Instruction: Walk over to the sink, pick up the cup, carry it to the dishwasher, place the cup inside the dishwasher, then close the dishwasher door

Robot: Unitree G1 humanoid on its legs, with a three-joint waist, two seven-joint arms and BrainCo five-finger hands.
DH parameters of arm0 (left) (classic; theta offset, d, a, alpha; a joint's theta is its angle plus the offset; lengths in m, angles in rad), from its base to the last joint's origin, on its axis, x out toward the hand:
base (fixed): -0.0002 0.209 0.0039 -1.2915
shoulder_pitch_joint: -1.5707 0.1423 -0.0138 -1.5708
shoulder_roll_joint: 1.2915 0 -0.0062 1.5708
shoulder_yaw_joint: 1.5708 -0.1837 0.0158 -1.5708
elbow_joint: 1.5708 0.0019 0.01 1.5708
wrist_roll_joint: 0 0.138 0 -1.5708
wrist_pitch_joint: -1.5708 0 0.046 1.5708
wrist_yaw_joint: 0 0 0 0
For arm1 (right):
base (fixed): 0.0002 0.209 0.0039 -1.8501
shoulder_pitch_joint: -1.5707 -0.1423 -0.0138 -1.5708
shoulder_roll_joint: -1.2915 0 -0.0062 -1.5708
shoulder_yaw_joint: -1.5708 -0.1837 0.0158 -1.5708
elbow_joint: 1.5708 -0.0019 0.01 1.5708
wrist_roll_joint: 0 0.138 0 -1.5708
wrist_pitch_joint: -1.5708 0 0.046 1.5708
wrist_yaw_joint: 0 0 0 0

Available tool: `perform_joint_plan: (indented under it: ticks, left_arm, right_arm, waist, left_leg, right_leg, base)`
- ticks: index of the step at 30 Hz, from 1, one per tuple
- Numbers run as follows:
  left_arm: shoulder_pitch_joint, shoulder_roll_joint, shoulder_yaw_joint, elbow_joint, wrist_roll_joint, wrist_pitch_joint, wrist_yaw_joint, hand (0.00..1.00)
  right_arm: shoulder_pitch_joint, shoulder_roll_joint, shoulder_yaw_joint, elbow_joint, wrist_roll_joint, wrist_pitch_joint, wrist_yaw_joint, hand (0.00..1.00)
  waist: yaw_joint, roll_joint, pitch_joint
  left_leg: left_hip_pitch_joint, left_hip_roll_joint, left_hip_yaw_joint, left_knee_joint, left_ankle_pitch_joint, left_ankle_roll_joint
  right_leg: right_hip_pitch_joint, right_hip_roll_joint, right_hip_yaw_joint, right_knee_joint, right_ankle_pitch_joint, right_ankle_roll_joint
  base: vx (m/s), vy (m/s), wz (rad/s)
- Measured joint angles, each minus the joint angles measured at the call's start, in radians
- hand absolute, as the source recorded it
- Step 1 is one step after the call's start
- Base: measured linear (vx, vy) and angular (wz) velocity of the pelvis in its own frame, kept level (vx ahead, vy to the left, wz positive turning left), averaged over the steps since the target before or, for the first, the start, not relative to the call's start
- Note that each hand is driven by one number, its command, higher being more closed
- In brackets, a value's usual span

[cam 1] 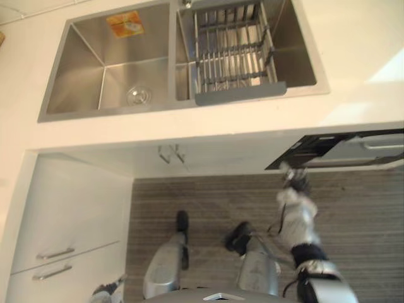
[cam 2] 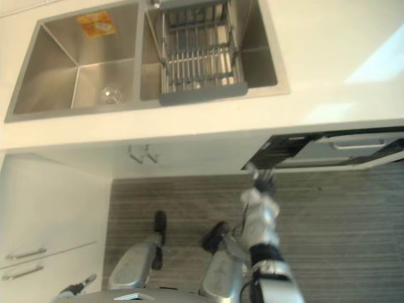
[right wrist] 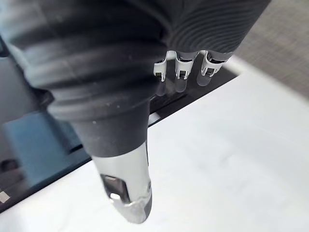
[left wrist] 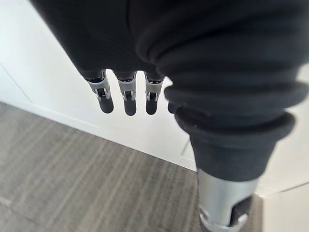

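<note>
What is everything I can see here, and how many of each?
Sink: one, steel, two basins, in the countertop.
Dish rack: one, grey wire, right basin.
Sticker: one, orange, left basin's back wall.
Countertop: one, white.
Dishwasher: one, door ajar, under the countertop, right.
Drawer handles: two, silver, white cabinet, left.
Floor: grey, striped.
Right hand: fingers straight, at the dishwasher door.
Left hand: open, hanging free.

Plainly a kitchen. Twin-basin steel sink [cam 1: 82, 69] set into a white tabletop [cam 1: 353, 57], a wire dish rack [cam 1: 230, 53] sitting in the right basin. Below, white drawers [cam 1: 69, 208] with bar handles [cam 1: 55, 254], a dishwasher [cam 1: 334, 148] ajar under the tabletop edge, grey striped floor [cam 1: 366, 227]
</note>
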Motion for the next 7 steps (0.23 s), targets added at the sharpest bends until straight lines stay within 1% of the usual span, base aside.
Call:
perform_joint_plan:
  ticks: [2,3,4,5,6,7]
  left_arm:
    - [-0.003,-0.006,0.001,0.008,-0.205,-0.018,-0.02,0.0]
    - [-0.003,-0.007,0.003,0.013,-0.249,-0.018,-0.024,0.0]
    - [-0.009,-0.008,0.004,0.028,-0.322,-0.017,-0.04,0.0]
    - [-0.012,-0.014,0.004,0.037,-0.392,-0.017,-0.06,0.0]
    - [-0.013,-0.017,0.004,0.04,-0.416,-0.016,-0.073,0.0]
    - [-0.013,-0.024,0.004,0.039,-0.447,-0.01,-0.1,0.0]
  right_arm:
    - [0.103,0.06,-0.015,0.157,-0.085,0.021,0.052,0.0]
    - [0.126,0.069,-0.023,0.194,-0.113,0.031,0.067,0.0]
    - [0.169,0.075,-0.03,0.252,-0.154,0.059,0.083,0.0]
    - [0.202,0.074,-0.044,0.297,-0.186,0.098,0.104,0.0]
    - [0.213,0.073,-0.056,0.314,-0.209,0.118,0.113,0.0]
    - [0.234,0.073,-0.068,0.338,-0.25,0.155,0.12,0.0]
  waist:
    - [-0.008,-0.026,-0.021]
    - [-0.012,-0.033,-0.028]
    - [-0.019,-0.046,-0.044]
    - [-0.025,-0.057,-0.061]
    - [-0.028,-0.062,-0.069]
    - [-0.035,-0.072,-0.084]
  left_leg:
    - [0.039,0.007,0.021,0.009,-0.026,-0.001]
    - [0.048,0.009,0.028,0.011,-0.033,-0.001]
    - [0.071,0.013,0.04,0.011,-0.046,-0.002]
    - [0.094,0.019,0.053,0.011,-0.057,-0.002]
    - [0.106,0.021,0.06,0.011,-0.062,-0.002]
    - [0.126,0.027,0.071,0.011,-0.072,-0.004]
  right_leg:
    - [0.04,0.017,0.014,-0.029,0.002,0.005]
    - [0.05,0.022,0.018,-0.037,0.004,0.006]
    - [0.069,0.033,0.028,-0.056,0.012,0.005]
    - [0.093,0.046,0.037,-0.08,0.022,0.008]
    - [0.104,0.054,0.042,-0.094,0.027,0.009]
    - [0.13,0.068,0.047,-0.124,0.039,0.012]
  base:
    - [0.1,-0.05,-0.27]
    - [0.13,-0.032,-0.3]
    - [0.13,-0.019,-0.35]
    - [0.11,-0.015,-0.35]
    - [0.09,-0.003,-0.34]
    - [0.04,0.0,-0.2]
